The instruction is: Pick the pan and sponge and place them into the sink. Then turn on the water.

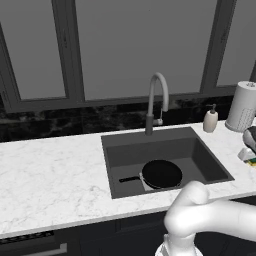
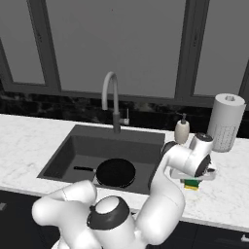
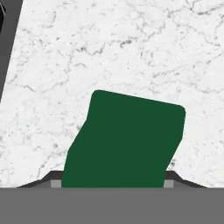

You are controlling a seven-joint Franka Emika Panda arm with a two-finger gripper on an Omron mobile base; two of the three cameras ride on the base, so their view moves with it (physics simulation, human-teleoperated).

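round black pan [image 1: 161,174] in grey sink [image 1: 212,167], green-topped sponge [image 3: 124,142] — marble counter [image 3: 131,52]

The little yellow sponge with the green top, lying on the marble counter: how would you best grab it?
Grip the yellow-and-green rectangular sponge across its two long side faces, coming straight down from above. It lies flat, green top up, on the white marble counter, leaving the sides free for the jaws.
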